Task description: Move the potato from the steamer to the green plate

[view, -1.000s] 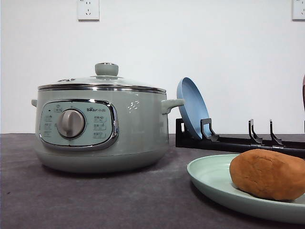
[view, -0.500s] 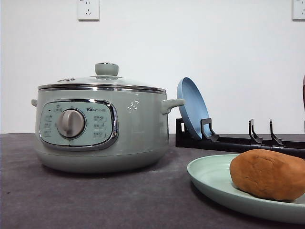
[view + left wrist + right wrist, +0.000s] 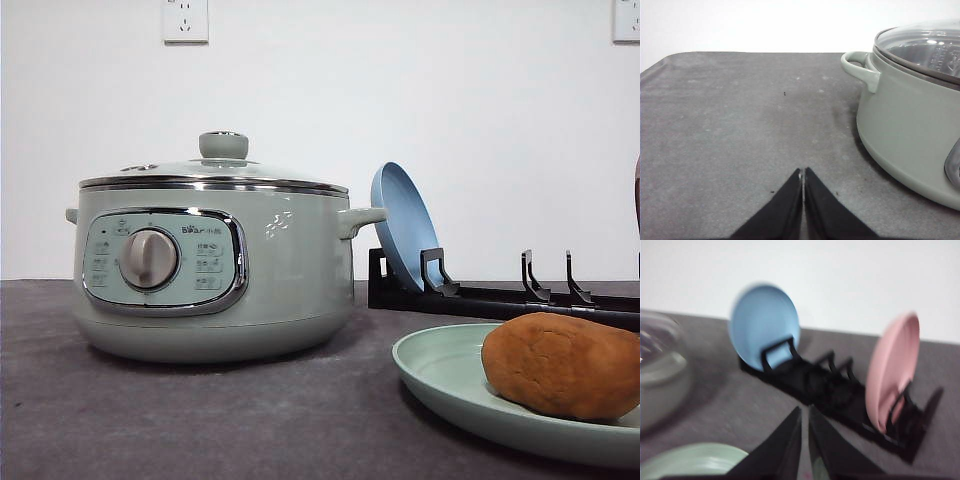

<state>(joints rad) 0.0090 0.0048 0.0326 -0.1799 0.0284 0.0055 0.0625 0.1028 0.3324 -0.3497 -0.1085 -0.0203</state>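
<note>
The potato (image 3: 562, 365) is seen lying on the green plate (image 3: 440, 375), toward the plate's right side in the front view, resting free w/ nothing gripping it. The steamer (image 3: 210, 270) stands well apart to the left on the counter (image 3: 200, 420), glass lid (image 3: 215, 168) seated on top. Judged from this layout, the transfer itself appears done; the step in hand looks like the retreat/idle phase after placement.

Left gripper (image 3: 802, 182): jaws pressed together, nothing between them, held over bare counter just beside the steamer's side handle (image 3: 857, 67) in the left wrist view. Right gripper (image 3: 805, 427): jaws drawn nearly together w/ only a thin slit, nothing held; view is blurred, so motion is likely but direction can't be told. In that view a sliver of the green plate is seen near the jaws, w/ the black rack (image 3: 840, 390) beyond, carrying the blue plate (image 3: 765, 325) and a pink plate (image 3: 892, 370), both upright.

Next move, as a judgement: little is called for beyond both arms being pulled back clear of plate and rack w/o nudging the plate rim. No re-grasp seems needed; potato looks stable, not near the rim edge as far as can be told.
</note>
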